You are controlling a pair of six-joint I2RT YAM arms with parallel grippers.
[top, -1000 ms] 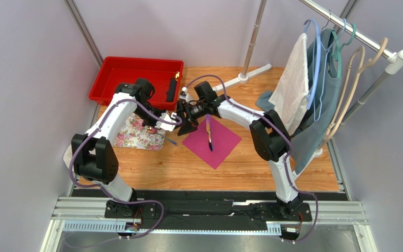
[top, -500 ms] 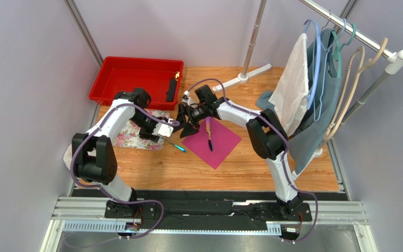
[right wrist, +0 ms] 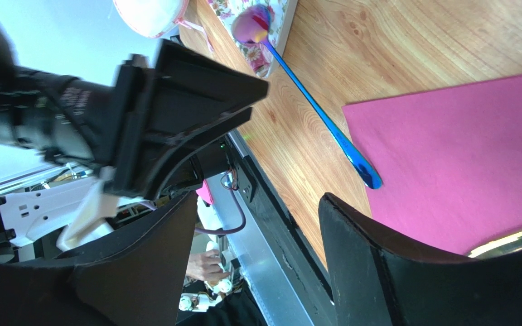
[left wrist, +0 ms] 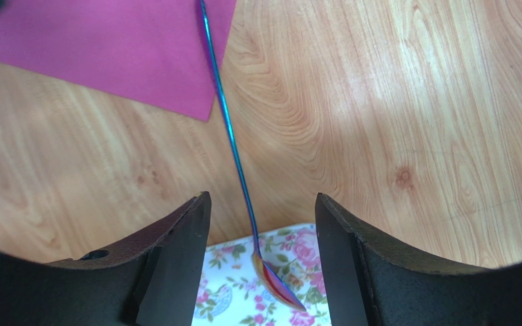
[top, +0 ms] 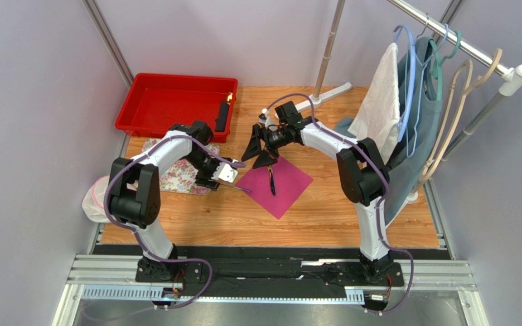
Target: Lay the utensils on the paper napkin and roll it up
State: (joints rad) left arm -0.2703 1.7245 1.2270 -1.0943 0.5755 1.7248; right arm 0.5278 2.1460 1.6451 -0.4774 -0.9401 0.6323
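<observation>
My left gripper hangs wide open and empty just off the paper napkin's left corner, astride the blue spoon. The spoon's long axis runs toward that corner, with the handle tip on the napkin and the bowl off it on the floral cloth. My right gripper, also open and empty, hovers by the napkin's far corner above a dark utensil lying mid-napkin, so I judge my left is nearer the spoon.
</observation>
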